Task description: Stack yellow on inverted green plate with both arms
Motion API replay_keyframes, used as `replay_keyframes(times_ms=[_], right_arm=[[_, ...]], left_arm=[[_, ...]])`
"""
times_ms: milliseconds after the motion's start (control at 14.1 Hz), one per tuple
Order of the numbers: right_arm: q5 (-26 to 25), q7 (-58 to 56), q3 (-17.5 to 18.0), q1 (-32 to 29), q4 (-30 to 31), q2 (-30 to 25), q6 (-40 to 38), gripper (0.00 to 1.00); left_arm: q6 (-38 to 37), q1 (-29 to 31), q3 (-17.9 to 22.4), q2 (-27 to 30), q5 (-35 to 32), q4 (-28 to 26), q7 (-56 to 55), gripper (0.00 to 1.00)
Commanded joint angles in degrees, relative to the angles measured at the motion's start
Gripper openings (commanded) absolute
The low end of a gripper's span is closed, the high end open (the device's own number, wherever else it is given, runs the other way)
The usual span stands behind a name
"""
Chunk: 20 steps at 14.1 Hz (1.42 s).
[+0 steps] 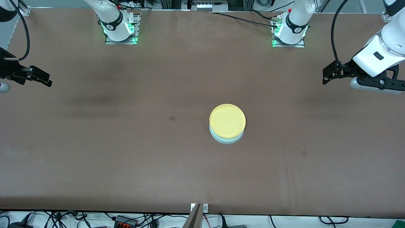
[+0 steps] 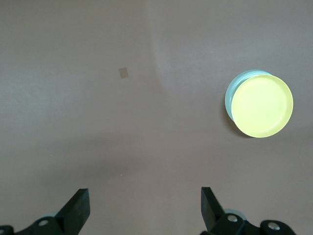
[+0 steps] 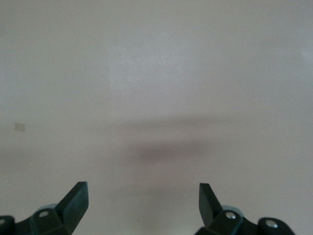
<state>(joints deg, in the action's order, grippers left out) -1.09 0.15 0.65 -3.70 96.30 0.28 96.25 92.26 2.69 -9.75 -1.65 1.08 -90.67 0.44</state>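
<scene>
No words, brand names or numbers can be read in any view. The only sign is a small dark mark on the black band at each arm's base (image 1: 110, 26) and (image 1: 297, 29), at the top of the front view, too small to make out. The plates and the tabletop (image 1: 126, 158) carry no lettering.

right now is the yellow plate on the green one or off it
On it. The yellow plate lies flat atop the green plate, whose rim peeks out along one edge in the front and left wrist views.
</scene>
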Motion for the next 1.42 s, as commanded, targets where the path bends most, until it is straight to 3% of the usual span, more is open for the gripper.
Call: replay_keyframes(times_ms=[0, 285, 569, 1352], right_arm=[[-0.9, -2.1, 0.7, -0.6, 2.2, -1.3, 2.3, 1.0], [-0.9, -2.4, 0.7, -0.6, 2.7, -1.9, 2.3, 1.0], [-1.0, -2.4, 0.7, -0.7, 7.3, -5.6, 4.3, 1.0], [-0.8, -2.6, 0.9, -0.5, 4.7, -4.7, 3.7, 1.0]], left_arm=[[0.5, -0.1, -0.7, 1.1, -0.6, -0.8, -0.4, 1.0], [0.3, 0.2, -0.8, 1.1, -0.5, -0.8, -0.4, 1.0], [0.3, 0.6, -0.8, 1.0, -0.4, -0.8, -0.4, 1.0], [0.1, 0.6, -0.8, 1.0, -0.4, -0.8, -0.4, 1.0]])
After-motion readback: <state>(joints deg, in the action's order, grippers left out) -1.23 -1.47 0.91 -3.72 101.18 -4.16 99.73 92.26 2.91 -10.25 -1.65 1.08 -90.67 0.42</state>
